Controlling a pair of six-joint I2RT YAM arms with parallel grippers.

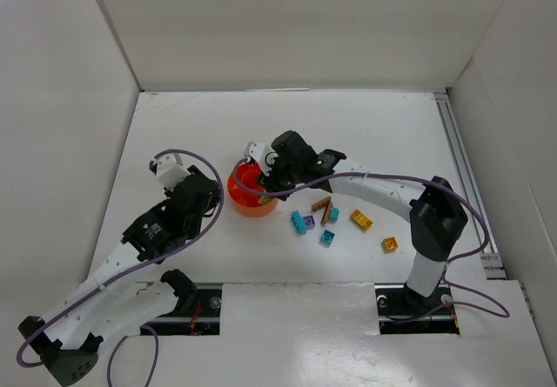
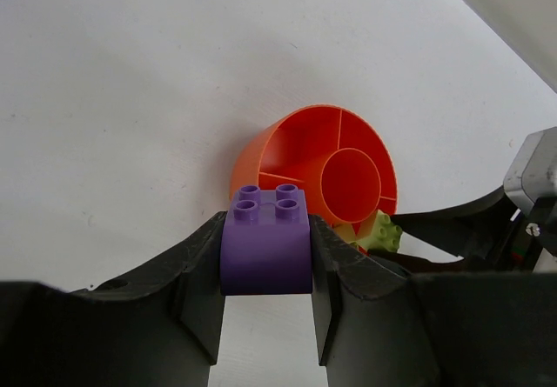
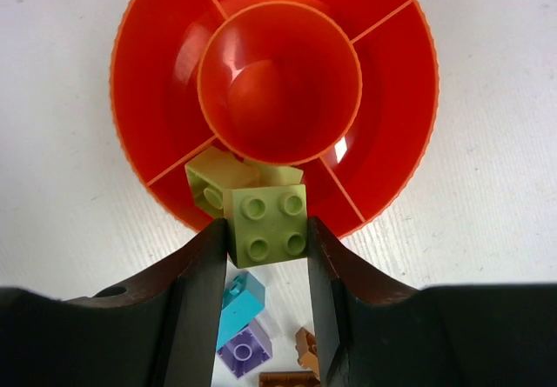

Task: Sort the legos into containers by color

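Observation:
My left gripper [image 2: 265,223] is shut on a purple brick [image 2: 265,256] with a rounded side, held just left of the orange dish [image 2: 296,148]. My right gripper [image 3: 267,230] is shut on a pale yellow-green brick [image 3: 265,222], studs up, over the near rim of the dish [image 3: 130,100]. Another pale green brick [image 3: 211,176] lies in the wedge compartment below it. The dish's other wedges and its hub show nothing in them. In the top view only the right [image 1: 261,187] gripper is at the dish [image 1: 248,204]; the left one is off to the dish's left.
Loose bricks lie right of the dish: teal [image 1: 298,223], purple [image 1: 309,221], brown [image 1: 326,209], more teal [image 1: 327,237], and two orange-yellow ones [image 1: 361,220] [image 1: 390,244]. White walls enclose the table on three sides.

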